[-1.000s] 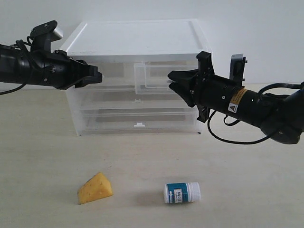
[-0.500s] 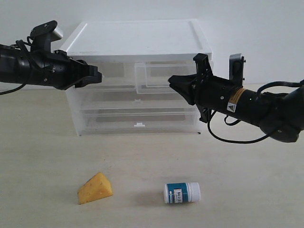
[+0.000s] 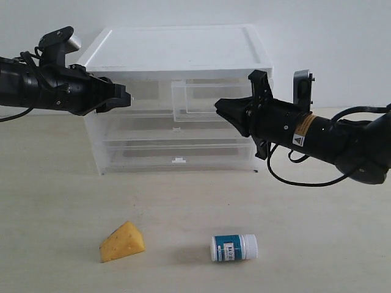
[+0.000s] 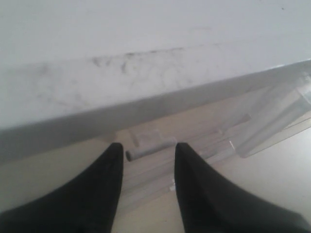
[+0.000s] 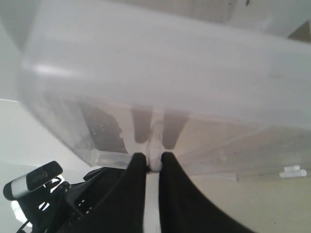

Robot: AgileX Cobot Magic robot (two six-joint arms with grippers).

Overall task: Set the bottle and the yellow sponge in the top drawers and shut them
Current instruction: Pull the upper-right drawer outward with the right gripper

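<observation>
right jaws clamping drawer tab point(image 5: 156, 130) — bottle point(image 3: 234, 248), sponge point(image 3: 122, 242) well apart

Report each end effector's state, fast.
Left end effector: open, holding nothing.
Right end effector: closed on the top right drawer's tab handle.

Plain white wall point(image 3: 336, 36) behind a pale beige tabletop point(image 3: 61, 201), soft even light.
</observation>
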